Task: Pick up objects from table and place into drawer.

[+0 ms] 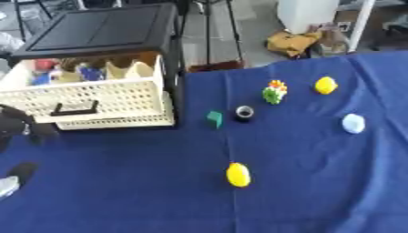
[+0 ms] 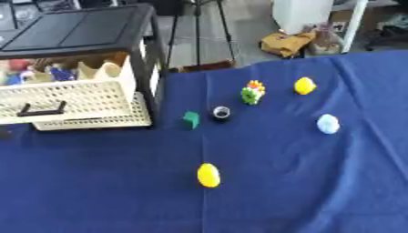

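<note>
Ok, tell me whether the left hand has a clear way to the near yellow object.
Probably yes. The left hand sits at the left edge by the drawer, and only bare blue cloth lies between it and the near yellow object.

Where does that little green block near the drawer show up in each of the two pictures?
Left eye view: the green block sits just right of centre, a bit above the middle, on the blue cloth right of the drawer.
Right eye view: it lies further left, at about the same height.
Shared landmark: the small black ring lies just to its right in both views.
</note>
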Motion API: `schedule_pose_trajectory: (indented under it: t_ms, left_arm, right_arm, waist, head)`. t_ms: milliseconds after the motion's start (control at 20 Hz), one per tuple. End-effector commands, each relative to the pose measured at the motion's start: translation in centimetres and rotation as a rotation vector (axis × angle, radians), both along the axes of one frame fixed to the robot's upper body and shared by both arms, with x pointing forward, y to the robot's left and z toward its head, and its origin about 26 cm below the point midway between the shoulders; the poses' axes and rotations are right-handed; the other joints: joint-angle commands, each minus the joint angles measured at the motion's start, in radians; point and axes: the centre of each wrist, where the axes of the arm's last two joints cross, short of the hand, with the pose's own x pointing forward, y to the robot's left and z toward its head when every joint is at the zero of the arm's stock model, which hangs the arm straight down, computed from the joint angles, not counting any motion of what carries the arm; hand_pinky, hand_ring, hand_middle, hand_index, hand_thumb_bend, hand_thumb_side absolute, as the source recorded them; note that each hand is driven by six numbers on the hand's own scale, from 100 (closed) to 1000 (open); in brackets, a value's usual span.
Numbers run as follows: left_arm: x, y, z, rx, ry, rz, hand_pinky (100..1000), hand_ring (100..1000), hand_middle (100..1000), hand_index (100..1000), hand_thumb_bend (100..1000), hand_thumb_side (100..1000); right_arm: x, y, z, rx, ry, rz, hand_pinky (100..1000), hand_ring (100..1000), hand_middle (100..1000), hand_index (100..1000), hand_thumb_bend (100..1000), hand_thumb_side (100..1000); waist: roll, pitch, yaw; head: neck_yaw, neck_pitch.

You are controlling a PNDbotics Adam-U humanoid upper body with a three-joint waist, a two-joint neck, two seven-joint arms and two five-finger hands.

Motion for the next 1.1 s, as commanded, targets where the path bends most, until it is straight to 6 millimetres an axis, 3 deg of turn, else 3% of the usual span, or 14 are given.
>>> schedule_pose_trajectory:
  t_ms: [50, 250, 600, 1100]
  left_arm:
    - [-0.5, 0.0, 0.5, 0.101, 0.031, 0.011, 289, 418, 622, 866, 100, 955]
    - [0.0, -1.4, -0.8, 0.147, 0.116, 0.021, 280, 415, 670, 883, 100, 997]
    - [1.9, -2.5, -2.0, 0.072, 0.21, 0.067, 288, 425, 719, 921, 100, 1000]
    - [5.0, -1.3, -1.6, -0.01, 0.222, 0.224, 289, 426, 700, 916, 100, 987]
  right_arm:
    - [-0.3, 0.3, 0.4, -0.003, -0.004, 0.02, 549, 753, 469, 722, 100, 953]
    - [-0.1, 0.6, 0.1, 0.001, 0.017, 0.039, 553, 754, 465, 722, 100, 948]
    - [0.2, 0.9, -0.5, 0.002, 0.052, 0.048, 561, 756, 459, 720, 100, 952]
    - [0.3, 1.2, -0.7, 0.002, 0.048, 0.078, 564, 757, 458, 722, 100, 947]
  waist:
    - [0.011, -0.021, -0.02]
    - [0.02, -0.019, -0.036]
    - [0.029, -0.009, -0.062]
    - [0.031, 0.0, -0.081]
  head:
    - [0.035, 0.014]
    - [0.055, 0.015]
    - [0.078, 0.006]
    - [0.095, -0.001]
